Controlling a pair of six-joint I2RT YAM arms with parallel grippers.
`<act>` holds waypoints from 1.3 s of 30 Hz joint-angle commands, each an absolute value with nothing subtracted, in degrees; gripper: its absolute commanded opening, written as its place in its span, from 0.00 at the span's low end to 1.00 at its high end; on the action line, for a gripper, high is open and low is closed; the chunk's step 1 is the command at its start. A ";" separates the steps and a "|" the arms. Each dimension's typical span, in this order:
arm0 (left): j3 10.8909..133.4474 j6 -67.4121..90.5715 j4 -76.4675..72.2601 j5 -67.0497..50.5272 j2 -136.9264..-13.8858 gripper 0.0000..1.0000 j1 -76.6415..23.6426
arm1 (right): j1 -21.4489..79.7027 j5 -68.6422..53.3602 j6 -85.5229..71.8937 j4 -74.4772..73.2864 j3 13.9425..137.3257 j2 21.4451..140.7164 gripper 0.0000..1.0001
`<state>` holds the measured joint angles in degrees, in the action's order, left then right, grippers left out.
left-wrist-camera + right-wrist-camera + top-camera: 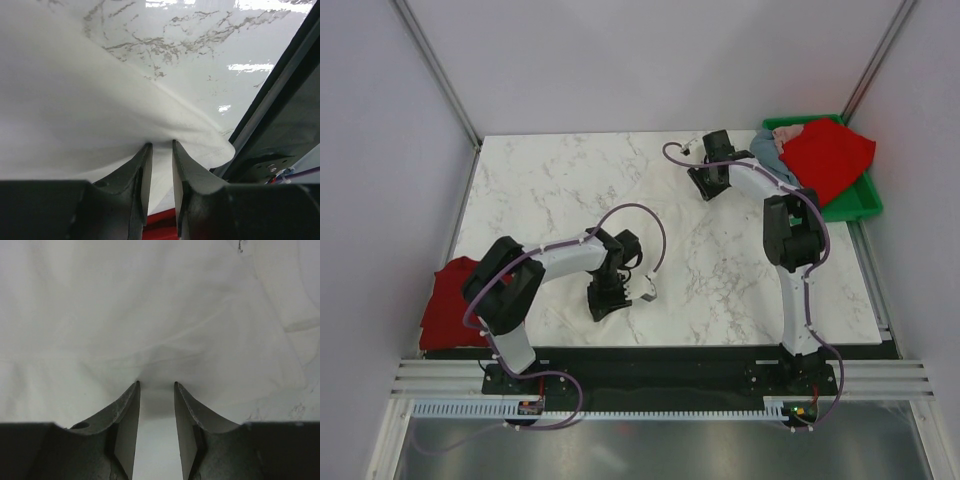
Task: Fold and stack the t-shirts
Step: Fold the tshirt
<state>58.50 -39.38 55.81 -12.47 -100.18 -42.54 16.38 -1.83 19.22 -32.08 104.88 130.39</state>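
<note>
Cloth of white t-shirt point(75, 100) blends into counter point(210, 45) from above; left claw point(161, 144) and right claw point(156, 383) each pinch its puckered fabric.

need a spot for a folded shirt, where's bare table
Bare marble table in the far left corner. Crowded: green bin heaped with a red t-shirt, second red t-shirt at the near left edge, white t-shirt at the left pincer and right pincer.
</note>
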 commanded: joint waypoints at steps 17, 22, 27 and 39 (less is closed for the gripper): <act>77.68 -33.84 52.82 -21.44 -111.19 0.33 -54.84 | 20.92 -1.93 19.16 -34.01 127.96 146.26 0.43; 81.30 -33.31 57.83 -19.78 -101.63 0.36 -54.67 | 20.31 -2.02 17.58 -32.87 125.26 137.58 0.44; 76.39 -34.10 58.98 -17.84 -96.42 0.36 -53.71 | 19.07 -4.57 16.52 -32.25 120.94 130.52 0.45; 63.90 -36.65 45.89 -19.42 -103.17 0.32 -50.36 | 17.58 -3.87 17.40 -32.08 114.70 131.31 0.44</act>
